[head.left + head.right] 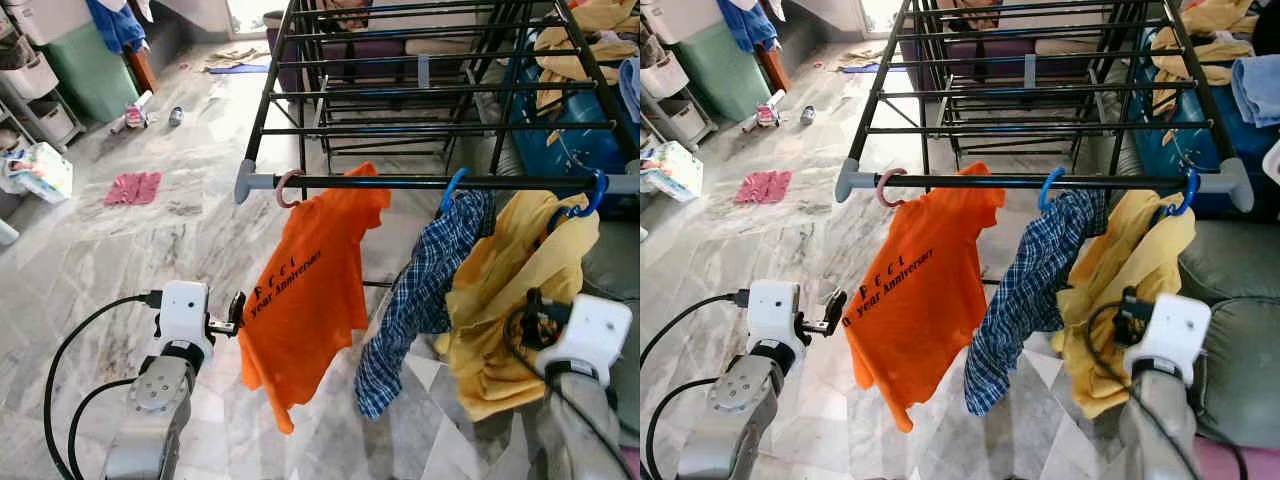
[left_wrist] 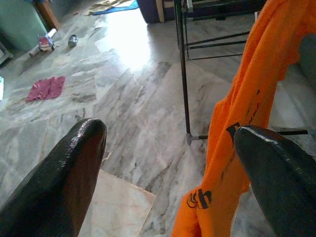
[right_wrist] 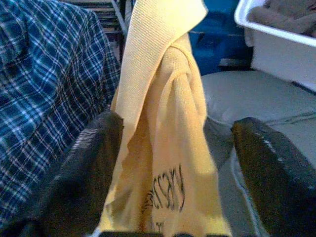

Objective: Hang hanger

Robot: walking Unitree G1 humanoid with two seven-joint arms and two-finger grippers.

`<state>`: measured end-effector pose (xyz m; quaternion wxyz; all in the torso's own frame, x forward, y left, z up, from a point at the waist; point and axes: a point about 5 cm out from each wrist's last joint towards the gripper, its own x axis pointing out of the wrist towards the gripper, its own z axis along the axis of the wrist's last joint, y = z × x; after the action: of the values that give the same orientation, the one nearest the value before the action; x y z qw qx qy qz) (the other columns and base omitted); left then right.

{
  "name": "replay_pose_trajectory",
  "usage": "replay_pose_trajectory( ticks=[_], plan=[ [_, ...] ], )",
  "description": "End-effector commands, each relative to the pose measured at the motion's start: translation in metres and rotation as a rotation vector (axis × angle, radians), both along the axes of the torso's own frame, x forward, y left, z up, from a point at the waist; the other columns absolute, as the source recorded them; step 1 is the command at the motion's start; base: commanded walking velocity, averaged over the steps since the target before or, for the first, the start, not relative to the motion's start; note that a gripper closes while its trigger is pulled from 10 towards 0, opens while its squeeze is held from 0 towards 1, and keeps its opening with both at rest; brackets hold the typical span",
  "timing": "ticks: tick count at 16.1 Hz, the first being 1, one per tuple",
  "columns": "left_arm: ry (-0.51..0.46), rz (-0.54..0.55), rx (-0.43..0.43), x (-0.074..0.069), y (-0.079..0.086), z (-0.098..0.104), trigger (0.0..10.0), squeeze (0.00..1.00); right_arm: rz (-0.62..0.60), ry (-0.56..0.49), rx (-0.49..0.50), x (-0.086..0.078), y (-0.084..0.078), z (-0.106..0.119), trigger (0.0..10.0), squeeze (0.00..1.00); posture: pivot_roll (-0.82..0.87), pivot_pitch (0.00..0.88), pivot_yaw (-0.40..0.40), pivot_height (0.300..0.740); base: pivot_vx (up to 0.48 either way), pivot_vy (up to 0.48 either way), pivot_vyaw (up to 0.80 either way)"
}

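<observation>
- Three garments are seen hung on the front rail (image 1: 400,182) of the black drying rack (image 1: 420,70): an orange T-shirt (image 1: 305,285) on a pink hanger (image 1: 287,190), a blue checked shirt (image 1: 420,290) on a blue hanger (image 1: 452,188), and a yellow shirt (image 1: 520,300) on another blue hanger (image 1: 590,197).
- The left gripper (image 2: 168,163) is held wide apart and empty just beside the orange T-shirt's left edge; nothing is gripped.
- The right gripper (image 3: 177,158) is also spread wide, with the yellow shirt hanging between its fingers (image 3: 89,163); the cloth is possibly brushed by one finger, hard to tell.
- All hangers appear hooked on the rail, so the task is judged close to done.
- Risk: the yellow shirt's hook sits near the rail's right end; it could be slid off if the cloth is snagged as the right arm is pulled away.
- Risk: the orange T-shirt hangs crooked and could be dragged off its hanger by the left finger (image 2: 276,182).
</observation>
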<state>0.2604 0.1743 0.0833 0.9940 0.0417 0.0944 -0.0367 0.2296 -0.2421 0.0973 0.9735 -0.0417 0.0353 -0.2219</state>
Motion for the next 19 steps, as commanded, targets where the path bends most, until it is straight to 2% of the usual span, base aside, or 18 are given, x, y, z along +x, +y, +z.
replay_pose_trajectory(
  ticks=[1,4,8,10,13,19],
  plan=[
    [0.001,0.021,0.012,-0.002,0.004,0.000,10.0,0.00,0.008,-0.018,-0.015,-0.003,0.009,0.005,10.0,1.00,0.00,0.097,0.111,0.740,0.000,0.000,0.00],
    [0.000,0.030,-0.001,-0.004,0.002,-0.002,10.0,0.00,0.019,-0.017,-0.013,-0.010,0.019,0.006,10.0,1.00,-0.01,0.091,0.103,0.740,0.000,0.000,0.00],
    [-0.001,0.045,-0.007,-0.005,0.000,-0.005,10.0,0.00,0.068,-0.066,0.067,-0.008,0.027,0.014,10.0,1.00,-0.02,0.092,0.090,0.740,0.000,0.000,0.00],
    [-0.003,0.040,-0.015,-0.005,-0.002,-0.005,10.0,0.00,0.082,-0.061,0.052,-0.008,0.033,0.015,10.0,1.00,-0.03,0.096,0.086,0.740,0.000,0.000,0.00],
    [0.000,0.039,-0.021,-0.005,-0.003,-0.005,10.0,0.00,0.096,-0.048,0.061,-0.009,0.035,0.012,10.0,1.00,-0.03,0.100,0.080,0.740,0.000,0.000,0.00],
    [0.007,0.045,-0.027,-0.005,-0.005,-0.007,10.0,0.00,0.109,-0.030,0.063,-0.007,0.034,0.010,10.0,1.00,-0.03,0.104,0.074,0.740,-0.276,0.000,0.00]
  ],
)
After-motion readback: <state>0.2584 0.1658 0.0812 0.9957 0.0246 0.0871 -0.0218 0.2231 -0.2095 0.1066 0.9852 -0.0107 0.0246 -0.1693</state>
